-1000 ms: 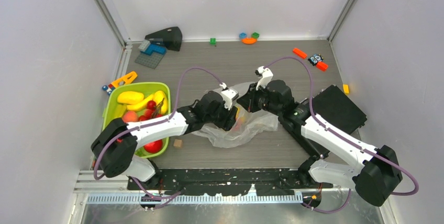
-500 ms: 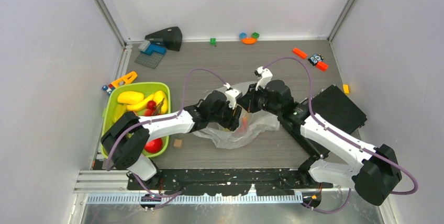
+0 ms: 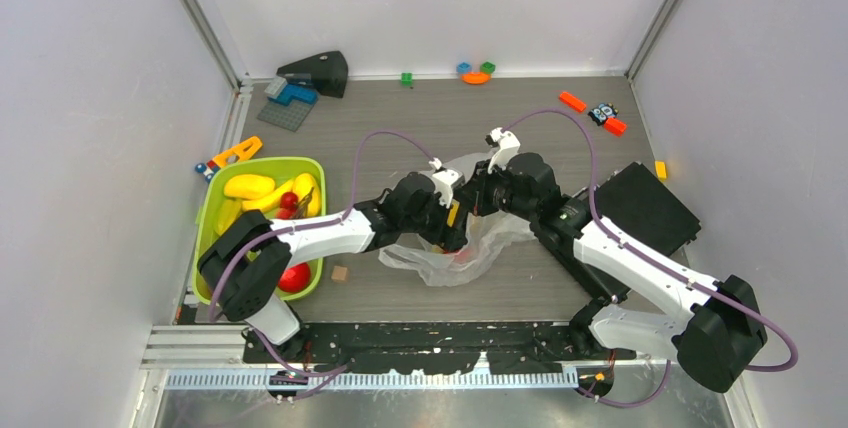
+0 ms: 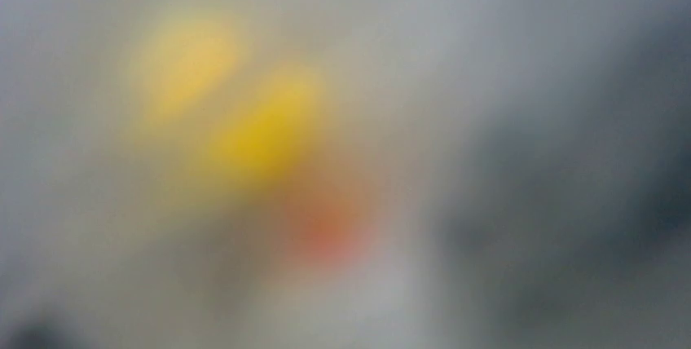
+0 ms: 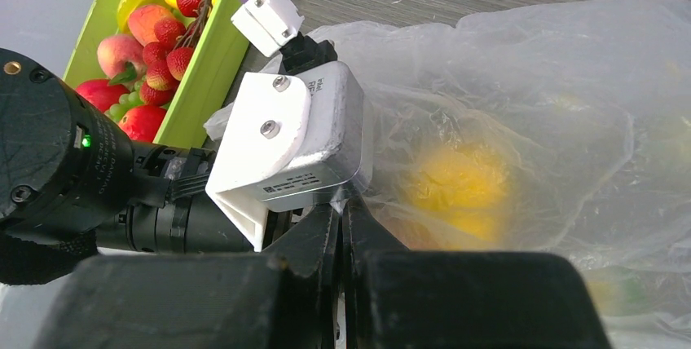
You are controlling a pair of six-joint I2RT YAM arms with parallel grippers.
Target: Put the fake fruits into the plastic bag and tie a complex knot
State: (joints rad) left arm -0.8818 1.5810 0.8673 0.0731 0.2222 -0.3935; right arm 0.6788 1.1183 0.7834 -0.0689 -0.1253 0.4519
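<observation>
Stage: loading the plastic bag (image 3: 487, 248); by my judgement well under halfway.
Done: a few of the fake fruits (image 3: 268, 196) lie inside the bag. A yellow piece (image 5: 458, 187) shows through the film, with a red one (image 3: 463, 251) near it.
Left to do: most of the fruit sits in the lime-green tray (image 3: 205, 220), including yellow pieces, strawberries (image 5: 169, 35), a peach (image 5: 114, 51) and a red apple (image 3: 293, 278). No knot is tied.
Left pincer (image 3: 452, 228): plunged into the bag's mouth. Its fingers are hidden by the film and its own wrist, and its camera gives only a blur of yellow and red. I cannot tell how wide it stands or whether it holds anything.
Right pincer (image 5: 343, 209): fingers pressed together, apparently nipping the bag's rim on the far side to keep the mouth raised.
Bag, place: mid-bench (image 3: 520, 128), between the two arms, to the right of the tray and apart from it.
Bag, look: thin, crinkled, whitish and see-through. The near side slumps onto the bench and the far side is lifted. It should yield and shift easily under a push.
</observation>
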